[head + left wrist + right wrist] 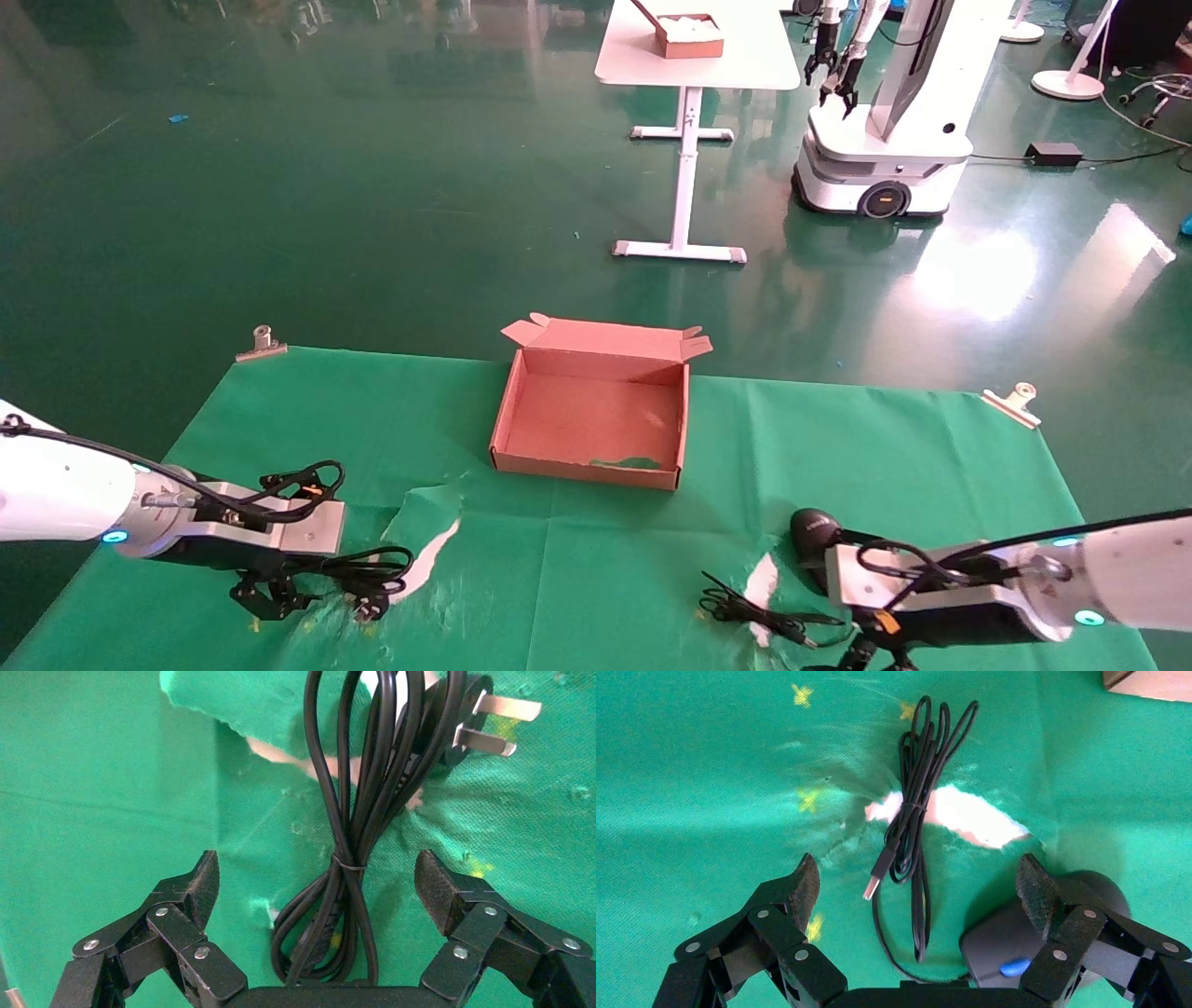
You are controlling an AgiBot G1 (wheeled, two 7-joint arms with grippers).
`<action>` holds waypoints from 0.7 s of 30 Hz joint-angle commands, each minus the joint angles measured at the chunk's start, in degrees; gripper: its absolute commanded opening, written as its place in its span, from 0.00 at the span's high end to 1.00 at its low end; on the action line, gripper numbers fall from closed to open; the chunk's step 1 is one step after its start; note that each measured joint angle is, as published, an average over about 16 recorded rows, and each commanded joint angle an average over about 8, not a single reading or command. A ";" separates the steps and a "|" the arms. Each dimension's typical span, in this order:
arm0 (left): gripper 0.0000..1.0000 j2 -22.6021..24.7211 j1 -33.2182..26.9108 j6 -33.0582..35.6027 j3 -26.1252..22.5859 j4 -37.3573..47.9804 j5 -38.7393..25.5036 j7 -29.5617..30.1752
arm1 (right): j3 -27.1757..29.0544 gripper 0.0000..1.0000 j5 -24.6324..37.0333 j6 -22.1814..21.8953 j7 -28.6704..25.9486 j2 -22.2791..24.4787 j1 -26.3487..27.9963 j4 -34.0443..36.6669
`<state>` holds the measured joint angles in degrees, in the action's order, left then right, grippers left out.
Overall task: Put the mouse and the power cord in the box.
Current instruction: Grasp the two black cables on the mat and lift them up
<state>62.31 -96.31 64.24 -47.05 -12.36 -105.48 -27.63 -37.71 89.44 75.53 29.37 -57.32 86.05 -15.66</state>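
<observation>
The box (585, 472) lies open at the middle of the green table, lid flap at its far side, nothing inside. My left gripper (270, 596) hovers low at the front left, open. In the left wrist view the power cord (351, 832) runs between its spread fingers (205, 881) untouched, the pronged plug (474, 716) beyond. At the front right my right gripper (916, 881) is open over the mouse's thin USB cable (912, 811). The black mouse (989, 941) lies beside and partly under one finger. In the head view the mouse (810, 529) sits just beyond that wrist.
The green cloth is torn in two spots, near the power cord (433, 550) and near the mouse (762, 578). Metal clips (262, 343) (1015, 403) hold its far corners. Beyond the table stand a white table (694, 56) and another robot (885, 140).
</observation>
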 commanded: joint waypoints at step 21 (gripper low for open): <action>1.00 2.15 -1.94 -3.25 0.60 8.26 0.64 -4.89 | 0.36 1.00 -0.20 -2.20 6.94 -2.93 2.37 10.84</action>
<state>64.47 -98.25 60.99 -46.46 -4.07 -104.85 -32.53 -37.35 89.26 73.31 36.33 -60.26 88.41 -4.78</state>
